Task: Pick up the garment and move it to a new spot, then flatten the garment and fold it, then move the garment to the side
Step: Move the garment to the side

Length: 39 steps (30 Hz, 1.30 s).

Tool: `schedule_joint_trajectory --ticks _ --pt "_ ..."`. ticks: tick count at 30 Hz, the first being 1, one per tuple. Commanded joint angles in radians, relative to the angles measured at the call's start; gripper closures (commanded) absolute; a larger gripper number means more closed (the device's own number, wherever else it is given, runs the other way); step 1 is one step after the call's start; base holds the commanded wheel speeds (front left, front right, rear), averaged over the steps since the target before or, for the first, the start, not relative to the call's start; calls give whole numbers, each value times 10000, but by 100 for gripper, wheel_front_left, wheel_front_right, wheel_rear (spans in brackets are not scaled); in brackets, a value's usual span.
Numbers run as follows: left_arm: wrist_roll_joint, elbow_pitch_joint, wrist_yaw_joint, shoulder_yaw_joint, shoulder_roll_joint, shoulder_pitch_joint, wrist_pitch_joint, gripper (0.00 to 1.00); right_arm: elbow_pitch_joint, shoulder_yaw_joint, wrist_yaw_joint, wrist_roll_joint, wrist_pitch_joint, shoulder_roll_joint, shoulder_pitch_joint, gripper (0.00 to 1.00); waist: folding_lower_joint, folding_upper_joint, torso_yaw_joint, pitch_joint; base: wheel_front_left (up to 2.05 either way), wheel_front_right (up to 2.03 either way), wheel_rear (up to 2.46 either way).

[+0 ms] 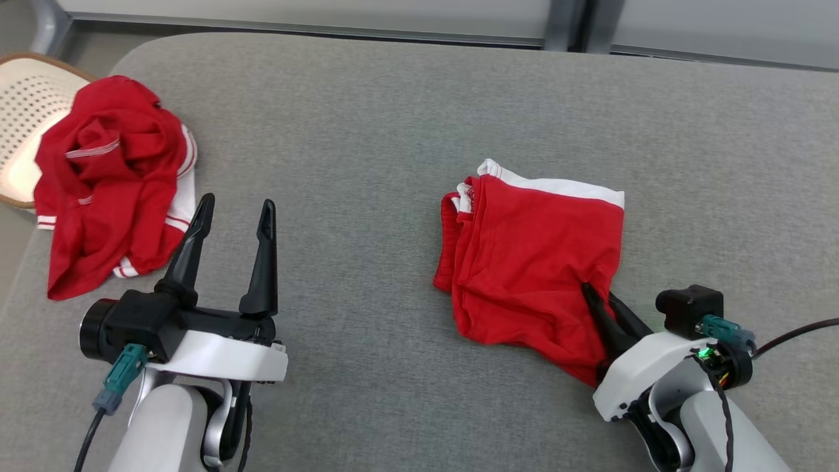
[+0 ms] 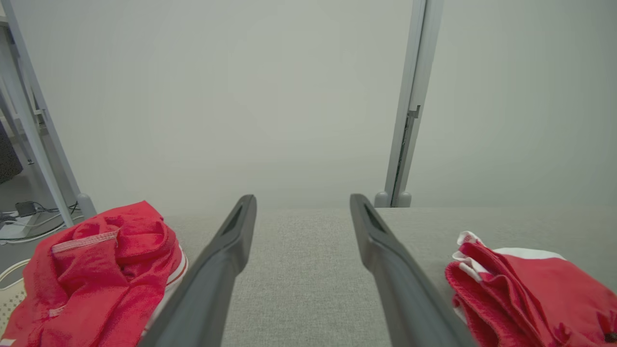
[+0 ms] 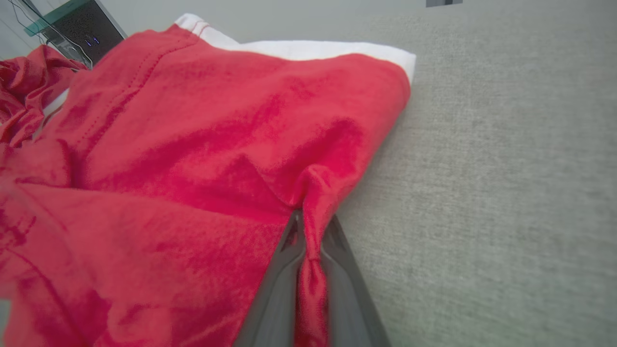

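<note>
Head view, right of centre: the folded red garment (image 1: 537, 255), white band along its top edge, lies on the grey bench (image 1: 367, 118). Right gripper (image 1: 598, 292) at lower right, jaws pinching a fold of its lower-right edge. Left gripper (image 1: 238, 202) at lower left, jaws spread wide. Crumpled red garment (image 1: 111, 177) sits upper left, partly over a perforated cream seat (image 1: 26, 105).
</note>
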Motion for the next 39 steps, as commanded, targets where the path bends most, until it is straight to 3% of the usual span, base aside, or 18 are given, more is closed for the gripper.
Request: schedule_joint_trajectory --ticks 1,12,22,25,30,33,39 --pt "100 -60 -45 -2 40 -102 -36 0 112 12 -28 -18 -2 -247 174 100 0 0 -429 57 0 0 0" --pt "480 -888 -285 -394 604 -275 554 0 -58 820 -26 403 -512 -980 -234 100 0 0 -3184 302 0 0 0" --pt "803 -1872 -542 -769 1110 -895 1475 0 318 1674 -26 736 -924 -1387 -1599 100 0 0 -4907 1331 0 0 0" --pt "842 -2216 -608 -870 1212 -1206 1660 0 521 2023 -26 720 -1082 -1710 -2314 100 0 0 -5133 1802 0 0 0" --pt "920 -2700 -749 -1172 1199 -1875 1922 0 1084 2340 -26 632 -1254 -3020 -3542 100 0 0 -5077 2770 0 0 0" --pt "1043 -2919 -844 -1423 1152 -2297 1976 0 1566 2083 -26 673 -1271 -4057 -4084 100 0 0 -4862 3317 0 0 0" --pt "1180 -3276 -939 -1769 1143 -2921 2024 0 2005 1502 -26 708 -1196 -5291 -4844 100 0 0 -4569 3992 0 0 0"
